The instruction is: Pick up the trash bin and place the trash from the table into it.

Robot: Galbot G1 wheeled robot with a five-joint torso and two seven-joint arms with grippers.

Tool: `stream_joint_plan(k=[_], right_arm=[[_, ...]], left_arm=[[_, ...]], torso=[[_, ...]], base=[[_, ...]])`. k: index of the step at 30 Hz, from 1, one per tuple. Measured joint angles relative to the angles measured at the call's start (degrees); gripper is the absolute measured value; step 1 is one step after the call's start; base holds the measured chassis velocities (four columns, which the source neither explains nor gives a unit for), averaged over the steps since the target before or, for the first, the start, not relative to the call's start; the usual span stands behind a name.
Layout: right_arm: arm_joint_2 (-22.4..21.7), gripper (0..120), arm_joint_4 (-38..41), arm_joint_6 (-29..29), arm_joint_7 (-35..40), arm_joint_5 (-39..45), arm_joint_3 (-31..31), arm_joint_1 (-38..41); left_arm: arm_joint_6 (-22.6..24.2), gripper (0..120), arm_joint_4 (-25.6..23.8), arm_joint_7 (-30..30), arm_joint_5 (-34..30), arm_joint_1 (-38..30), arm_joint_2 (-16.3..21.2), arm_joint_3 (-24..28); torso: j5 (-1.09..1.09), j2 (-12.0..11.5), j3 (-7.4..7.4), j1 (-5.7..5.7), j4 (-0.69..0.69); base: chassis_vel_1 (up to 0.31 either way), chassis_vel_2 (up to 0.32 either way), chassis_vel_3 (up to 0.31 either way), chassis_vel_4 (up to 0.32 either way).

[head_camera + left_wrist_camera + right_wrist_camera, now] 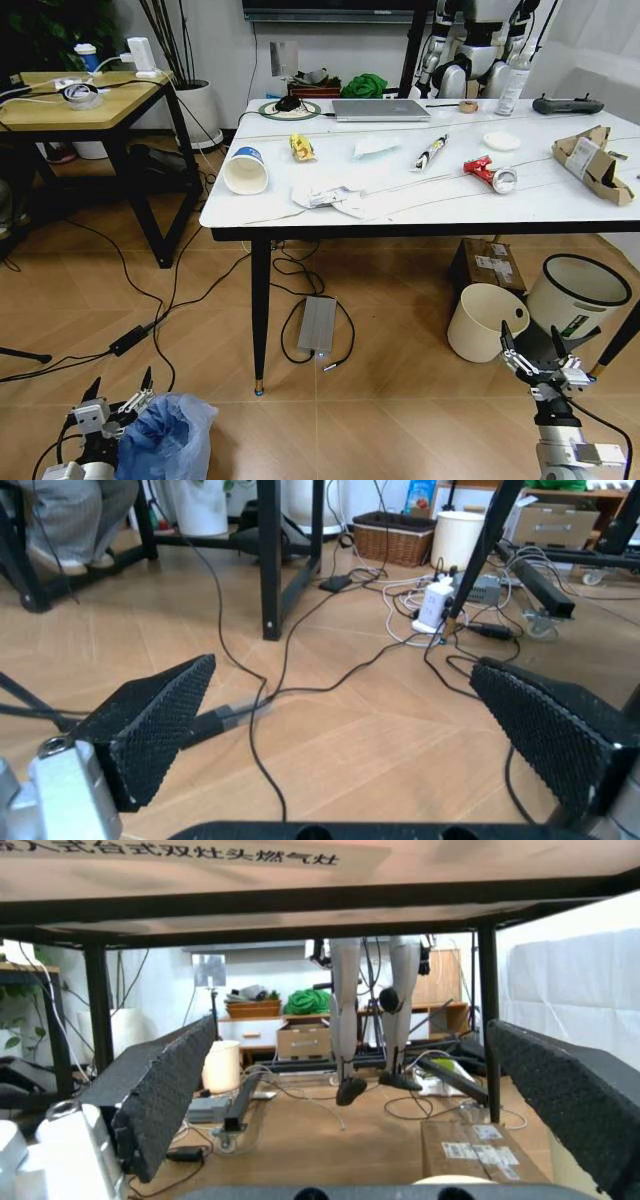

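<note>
Blue-bagged trash bin point(167, 437) stands on the wooden floor, off the table's point(560, 205) front-left corner, just beside the left gripper point(118, 385), whose fingers are spread and empty. The right gripper point(533, 343), also spread, hangs well apart near the cream bucket point(482, 322); the left arm looks the nearer.

The worktop point(560, 205) is smooth white stone-look with thin lines, on black metal legs. On it lie a paper cup point(246, 170), crumpled tissue point(330, 198) and torn brown cardboard point(595, 162). Below the worktop, the floor point(400, 420) is wood. The trash bin point(165, 438) wears a crinkly blue plastic bag.
</note>
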Motion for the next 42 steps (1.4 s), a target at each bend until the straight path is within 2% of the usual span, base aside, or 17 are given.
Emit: stream_joint_plan(k=[9,15,27,28,30,31,33,34,36,37,38,40,42], right_arm=[[-0.23,100,-0.01,0.02,-0.02,0.01,-0.04,0.04],[-0.32,100,-0.43,0.07,-0.01,0.02,-0.08,0.10],[-0.31,100,-0.65,0.16,-0.01,0.04,-0.34,0.22],[-0.31,100,-0.64,0.17,-0.01,0.05,-0.35,0.22],[-0.36,100,-0.62,0.20,-0.01,0.09,-0.35,0.20],[-0.36,100,-0.62,0.20,-0.01,0.09,-0.35,0.20],[-0.44,100,-0.62,0.25,-0.01,0.12,-0.36,0.17],[-0.46,100,-0.62,0.35,-0.02,0.16,-0.37,0.16],[-0.46,100,-0.63,0.42,-0.01,0.18,-0.39,0.15],[-0.46,100,-0.65,0.55,-0.02,0.20,-0.41,0.11],[-0.46,100,-0.65,0.55,-0.02,0.20,-0.41,0.11],[-0.49,100,-0.73,0.73,-0.02,0.22,-0.43,0.05],[-0.64,100,-0.78,0.83,-0.01,0.24,-0.42,0.01]], left_arm=[[0.31,100,0.19,0.08,0.18,0.22,0.05,-0.02],[5.02,100,-0.66,-0.78,-0.11,2.71,0.49,0.29],[4.53,100,-0.44,-1.86,0.21,2.73,0.66,-0.40],[4.32,100,-0.86,-2.82,0.74,2.68,0.75,-0.29],[3.21,100,-1.86,-9.06,3.64,2.28,1.24,0.69],[3.21,100,-1.86,-9.06,3.64,2.28,1.24,0.69],[2.40,100,-2.26,-15.64,6.71,1.93,1.80,1.72],[1.26,100,-2.36,-21.40,9.12,1.72,2.32,3.04],[-0.02,100,-2.22,-24.26,10.49,1.43,2.41,3.85],[-2.50,100,-1.35,-26.35,12.34,0.81,2.35,4.48],[-2.50,100,-1.35,-26.35,12.34,0.81,2.35,4.48],[-6.80,100,0.68,-28.48,16.36,-0.49,1.94,5.09],[-8.63,100,1.67,-29.08,18.78,-0.88,1.76,5.34]], torso=[[0.00,-1.83,-1.20,-0.64,0.00],[0.00,-3.45,-2.31,-1.17,0.01],[-0.01,-5.98,-4.09,-1.89,0.01],[0.00,-6.25,-4.29,-1.97,0.01],[0.00,-6.86,-4.73,-2.15,0.00],[0.00,-6.86,-4.73,-2.15,0.00],[0.00,-7.26,-4.96,-2.30,-0.01],[0.01,-7.65,-5.24,-2.42,0.00],[0.00,-7.95,-5.47,-2.48,0.01],[0.00,-8.20,-5.66,-2.54,0.01],[0.00,-8.20,-5.66,-2.54,0.01],[-0.01,-8.40,-5.85,-2.56,0.00],[-0.01,-8.46,-5.92,-2.56,0.00]], base=[[0.000,0.000,0.000,0.000],[0.000,0.000,0.000,0.000],[0.000,0.000,0.000,0.000],[0.000,0.000,0.000,0.000],[0.000,0.000,0.000,0.000],[0.000,0.000,0.000,0.000],[0.000,0.000,0.000,0.000],[0.000,0.000,0.000,0.000],[0.000,0.000,0.000,0.000],[0.000,0.000,0.000,0.000],[0.000,0.000,0.000,0.000],[0.000,0.000,0.000,0.000],[0.000,0.000,0.000,0.000]])
